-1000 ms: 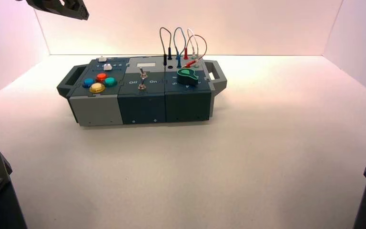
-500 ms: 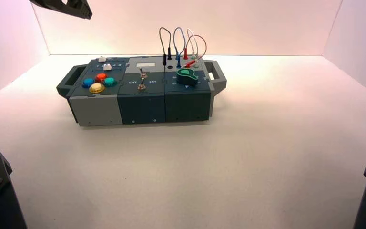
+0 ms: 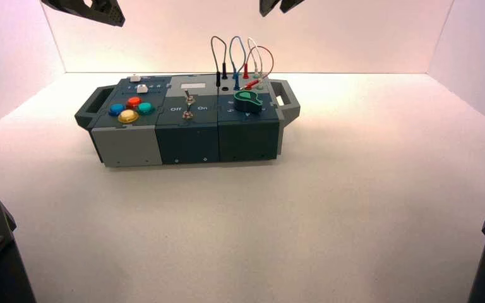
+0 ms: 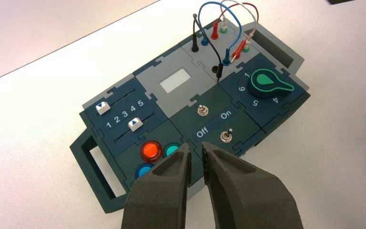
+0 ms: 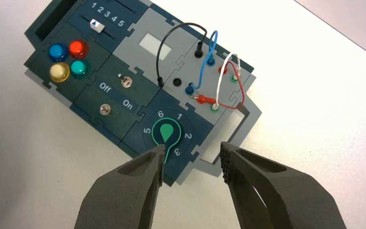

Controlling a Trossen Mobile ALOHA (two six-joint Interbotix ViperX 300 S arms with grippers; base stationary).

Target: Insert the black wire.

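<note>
Two grippers show at the top of the high view now; a second ago we had only the left one there. Right gripper has come in from the top edge, beyond the box and to the right of its middle. Its fingers stand wide apart, nothing between them. Left gripper has shifted slightly right, hanging at top left; we see a narrow gap between its fingers, nothing held.

Black wire: same place as before, on the box's far right part, looping up. We see one plug in the far black socket. The other plug is out, just beside the bare black socket; we cannot tell whether its tip touches the panel. Neither gripper touches the wire.

Blue wire, white wire and red wire look unchanged, right of the black one. We note the near red plug lying tilted, pin showing, close to the near blue plug. Green knob, buttons, sliders and toggle switches show no change we can make out, and the box has not visibly moved.
</note>
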